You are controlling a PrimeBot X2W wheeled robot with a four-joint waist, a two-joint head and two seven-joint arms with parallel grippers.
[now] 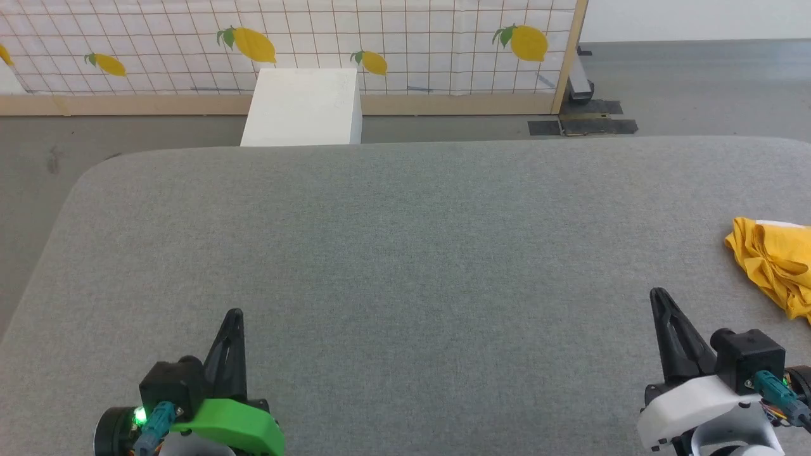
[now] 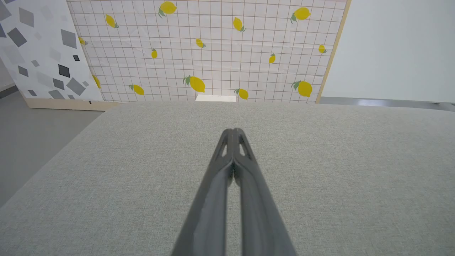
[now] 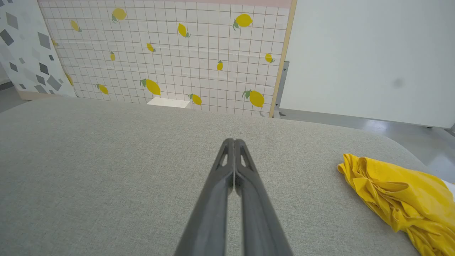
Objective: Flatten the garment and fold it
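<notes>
Flattening not yet begun: left gripper [image 1: 233,320] and right gripper [image 1: 662,301] are pressed together, empty; the crumpled garment [image 1: 774,263], beyond the right gripper's right side, likely needs grasping first.

T-shirt [image 1: 776,263]: bright yellow, crumpled into a loose heap, not flattened, not folded. It lies on the grey fabric surface [image 1: 405,253], far over on the right side, and the head view's right edge cuts it off. The cloth is bunched into many soft ridges and creases running roughly lengthwise (print not visible from this side). A thin sliver of white shows along its far edge. In the right wrist view the heap [image 3: 401,199] tapers to a rounded, gathered end pointing toward the middle of the surface.
</notes>
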